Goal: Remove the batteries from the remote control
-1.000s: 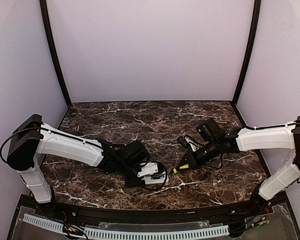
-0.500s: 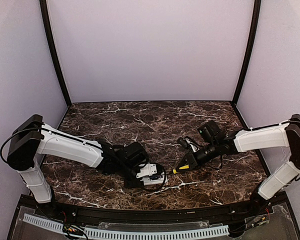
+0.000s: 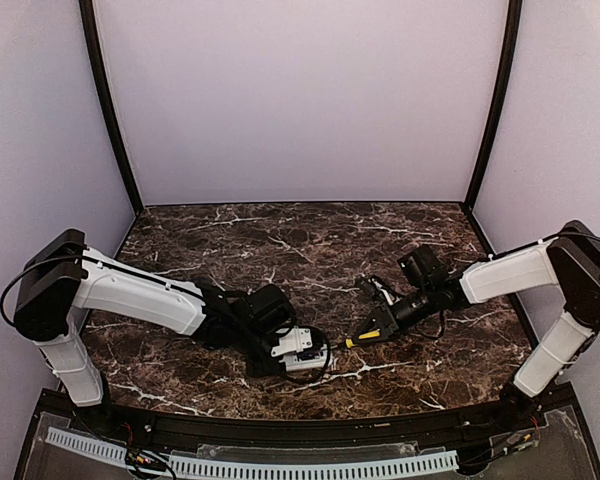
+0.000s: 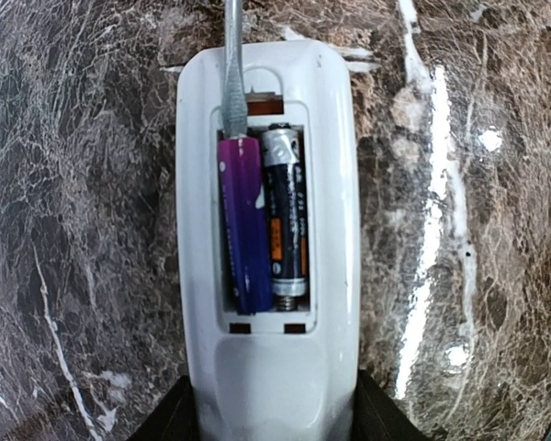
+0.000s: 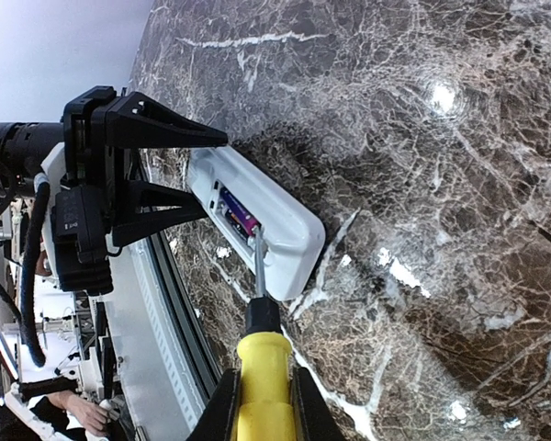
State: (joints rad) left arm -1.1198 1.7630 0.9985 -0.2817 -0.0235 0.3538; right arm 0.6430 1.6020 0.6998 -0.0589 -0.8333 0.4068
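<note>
The remote control (image 4: 331, 184) lies back-up on the marble, its compartment open. Two batteries sit side by side in it, a purple one (image 4: 243, 220) and a dark one (image 4: 286, 220) with an orange band. My left gripper (image 4: 274, 418) is shut on the remote's near end, one finger on each long side. My right gripper (image 5: 262, 413) is shut on a yellow-handled screwdriver (image 5: 262, 367). Its metal shaft (image 4: 232, 64) reaches into the compartment's far end and touches the top of the purple battery (image 5: 241, 213). From above, the remote (image 3: 302, 352) sits between both grippers, near the front.
The dark marble table (image 3: 310, 240) is walled by lilac panels at the back and sides. A black rail and a white toothed strip (image 3: 280, 465) run along the near edge, close to the remote. The left arm's black wrist (image 5: 101, 184) looms beside the remote.
The right arm's elbow has drawn away from the right wall while the screwdriver tip stays at the remote. The left gripper and remote have barely shifted.
</note>
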